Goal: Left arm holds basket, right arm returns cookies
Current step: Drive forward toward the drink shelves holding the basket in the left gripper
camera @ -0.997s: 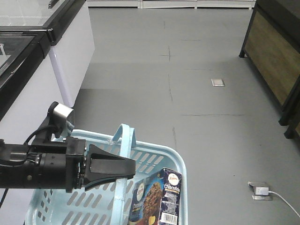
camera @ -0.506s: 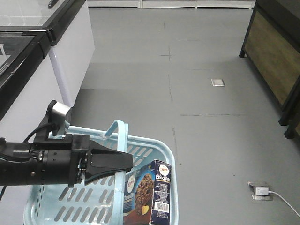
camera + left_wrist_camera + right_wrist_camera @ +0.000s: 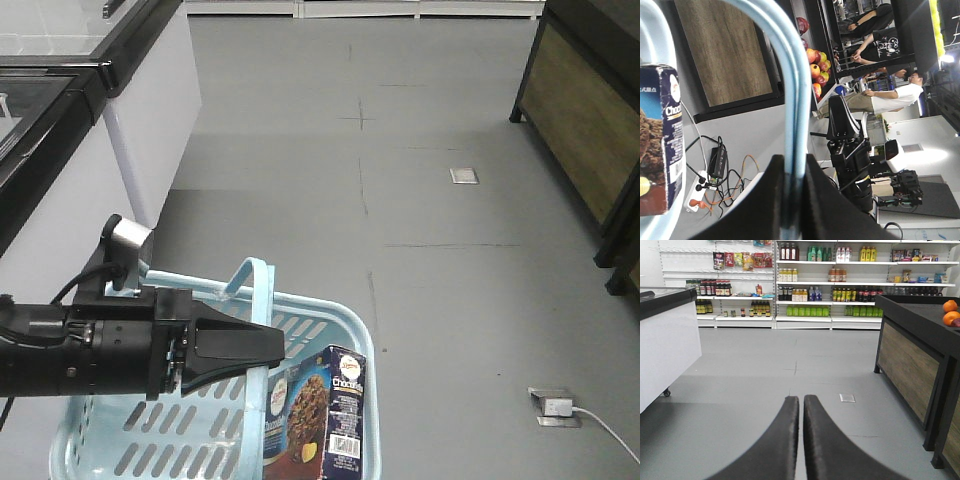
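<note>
A grey floor (image 3: 420, 230) fills most of the front view, with a white freezer (image 3: 150, 110) along the left and a dark wood-panelled stand (image 3: 585, 120) on the right. The right wrist view shows the same floor running back to white shelves (image 3: 840, 280) stocked with bottles and packets, and oranges (image 3: 951, 312) sit on top of the stand. The light blue basket (image 3: 340, 330) sits low in the front view, its near part cut off by the frame edge and its hoop handle (image 3: 255, 290) raised. The left arm (image 3: 90, 350) reaches in level from the left, above the left half of the basket. The cookies (image 3: 325, 415) stand inside the basket, in its right half, just right of the handle and close to the right wall, tilted slightly with the printed face toward the camera. The left claw (image 3: 278, 350) is clenched on the handle; in the left wrist view the pale blue hoop (image 3: 792, 100) runs between its two dark fingers (image 3: 765, 200). The right claw (image 3: 801, 402) points out over the floor, its fingers pressed almost together with only a thin slit between them and nothing in it. A small grey camera block (image 3: 125, 237) rides on top of the left arm. A floor socket (image 3: 553, 405) with a white cable lies at the far right.
</note>
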